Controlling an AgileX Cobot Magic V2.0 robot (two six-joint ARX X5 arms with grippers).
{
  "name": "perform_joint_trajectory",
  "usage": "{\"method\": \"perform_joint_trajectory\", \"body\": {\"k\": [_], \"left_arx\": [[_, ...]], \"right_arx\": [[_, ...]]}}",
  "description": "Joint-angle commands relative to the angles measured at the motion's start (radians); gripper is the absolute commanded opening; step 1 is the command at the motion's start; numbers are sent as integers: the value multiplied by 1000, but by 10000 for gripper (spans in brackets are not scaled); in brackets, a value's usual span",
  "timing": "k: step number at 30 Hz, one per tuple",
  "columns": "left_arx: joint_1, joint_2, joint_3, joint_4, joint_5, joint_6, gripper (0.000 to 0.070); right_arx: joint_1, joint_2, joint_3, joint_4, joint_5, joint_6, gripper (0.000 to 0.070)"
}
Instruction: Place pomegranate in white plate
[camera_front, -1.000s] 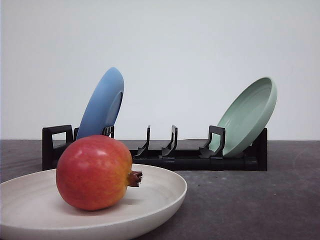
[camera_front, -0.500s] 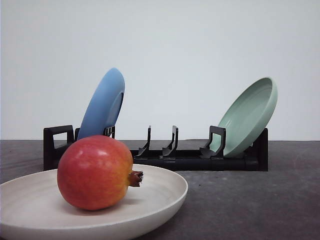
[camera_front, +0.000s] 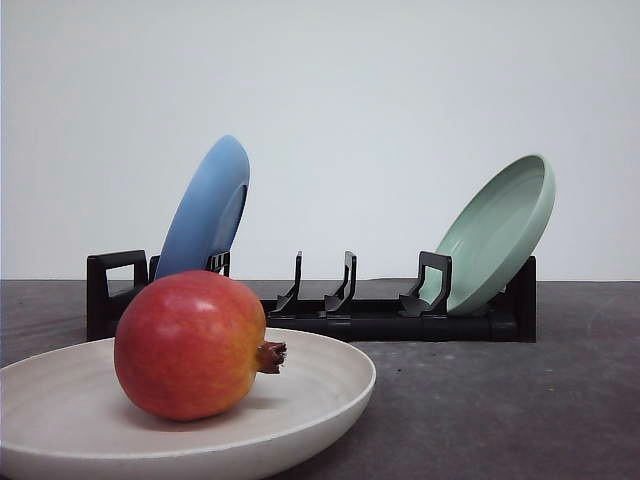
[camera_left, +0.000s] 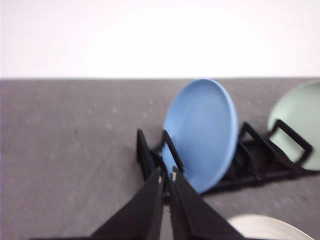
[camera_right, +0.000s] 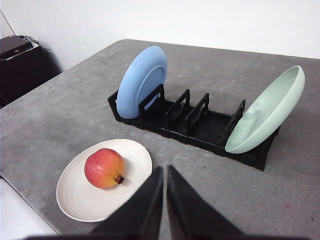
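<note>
glossy red-and-yellow round pomegranate (camera_front: 189, 345) is lying inside wide matte cream plate (camera_front: 330, 400) — placement looking done | left gripper (camera_left: 166, 175), right gripper (camera_right: 164, 171) — fingers pressing together, gripping nothing

Bare grey table (camera_right: 280, 200) lies open right of the white plate (camera_right: 80, 202); the black dish rack (camera_right: 200, 127) blocks the far side.

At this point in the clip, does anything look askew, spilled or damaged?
Nothing stands out. The pomegranate lies intact on the white plate, crown sideways. The blue plate and green plate lean in the black rack, as a rack holds them.
</note>
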Motion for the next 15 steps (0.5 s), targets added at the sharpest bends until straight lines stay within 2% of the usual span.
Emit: {"method": "perform_joint_trajectory", "body": {"k": [1, 3, 6, 15], "left_arx": [[101, -57, -79, 77, 72, 58, 0], [177, -124, -161, 106, 91, 58, 0], [238, -205, -261, 112, 87, 70, 0], [271, -233, -408, 145, 88, 85, 0]], "right_arx": [[10, 5, 7, 13, 1, -8, 6], [10, 5, 7, 13, 2, -8, 6], [10, 5, 7, 13, 1, -8, 6], [10, 5, 7, 13, 2, -8, 6]]}}
